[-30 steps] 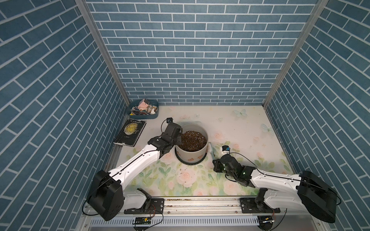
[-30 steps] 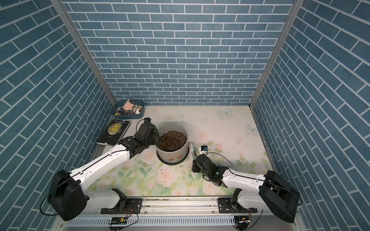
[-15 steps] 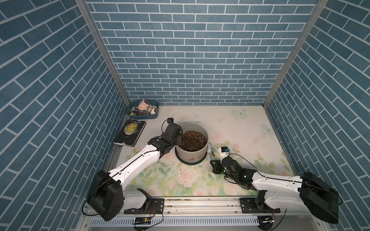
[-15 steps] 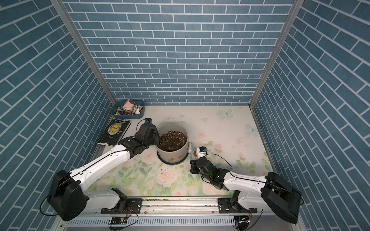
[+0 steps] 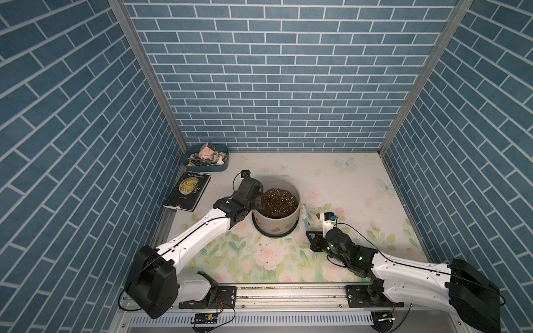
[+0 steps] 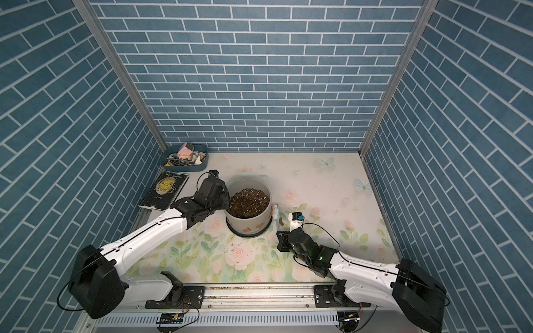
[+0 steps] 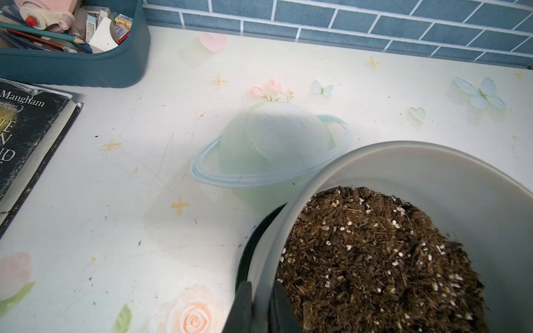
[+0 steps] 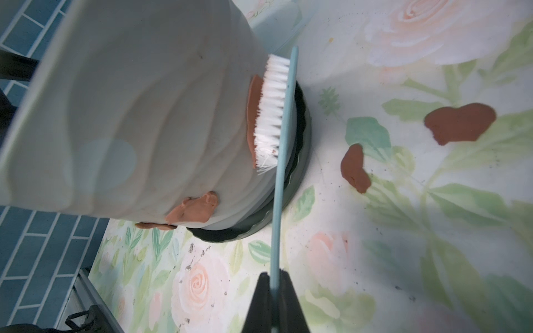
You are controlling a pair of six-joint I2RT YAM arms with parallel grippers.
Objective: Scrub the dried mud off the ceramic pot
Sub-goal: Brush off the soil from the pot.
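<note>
Right pincer [image 8: 274, 284], clamped on the pale-blue, white-bristled brush [image 8: 281, 161], is holding it at a reddish-brown dried mud patch [image 8: 254, 115] on the light-grey ceramic pot [image 5: 277, 220], rim pinched by the left pincer [image 7: 261, 299], with scrubbing already under way.

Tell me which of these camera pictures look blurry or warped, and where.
Both top views are sharp, though the brick walls splay outward. In the right wrist view the ceramic pot bulges and smears at its near rim, while the brush stays crisp. In the left wrist view the left gripper is soft.
</note>
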